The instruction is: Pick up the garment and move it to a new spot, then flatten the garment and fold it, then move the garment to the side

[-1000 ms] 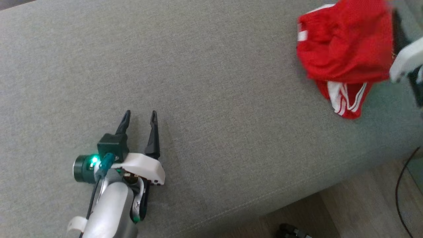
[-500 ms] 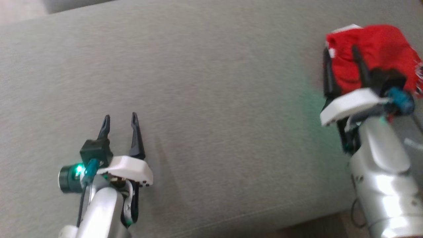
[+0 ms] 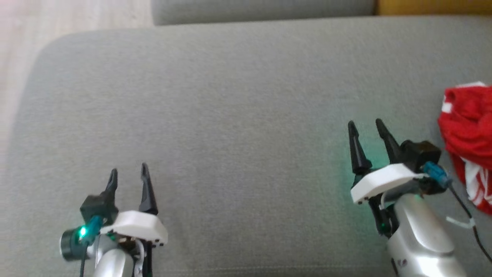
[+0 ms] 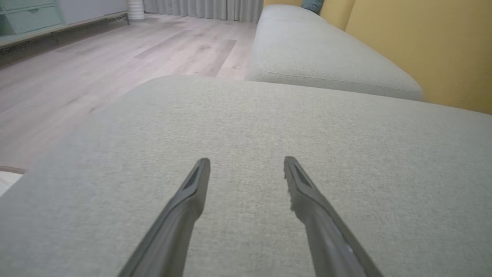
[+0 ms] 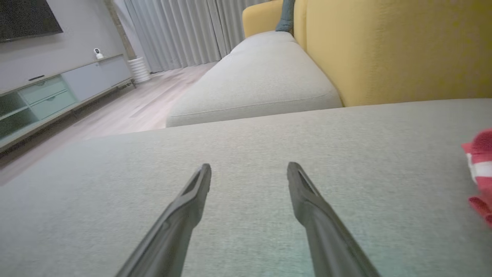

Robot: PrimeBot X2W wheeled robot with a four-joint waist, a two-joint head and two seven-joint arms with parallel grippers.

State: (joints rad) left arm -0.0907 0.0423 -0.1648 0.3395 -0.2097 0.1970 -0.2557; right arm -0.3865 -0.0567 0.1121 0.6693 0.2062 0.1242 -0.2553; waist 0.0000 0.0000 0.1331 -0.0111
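- The left claw (image 3: pixel 128 169) has its 2 dark fingers spread wide apart and holds nothing; bare grey fabric shows in the gap between them.
- The right claw (image 3: pixel 364 123) is also spread wide, and its 2 fingers are empty too.
- Both claws are low over the grey sofa cushion (image 3: pixel 230 115), fingers pointing toward its back edge. The fingertips do not touch the fabric.
- The garment (image 3: pixel 467 127), red mesh with white stripes, lies crumpled in a heap on the cushion to the right of the right claw. It is near that claw's wrist but apart from its fingers, and the head view's right edge cuts part of it off.
- In the right wrist view the garment sits off to the right of the right-hand finger, clear of both tips.
- From the left claw the garment is well apart, on the far side of the right claw.
- Ahead of the right claw lies a second grey cushion (image 5: pixel 261 77), with a yellow backrest (image 5: pixel 384 50) ahead and to the right.
- Ahead and to the left of the right claw are a pale wooden floor (image 5: pixel 153 104), a low cabinet (image 5: pixel 46 96) and grey curtains (image 5: pixel 180 30).
- To the left of the left claw the cushion ends in a rounded corner.
- A green light (image 3: pixel 82 232) glows behind the left claw, at its wrist.
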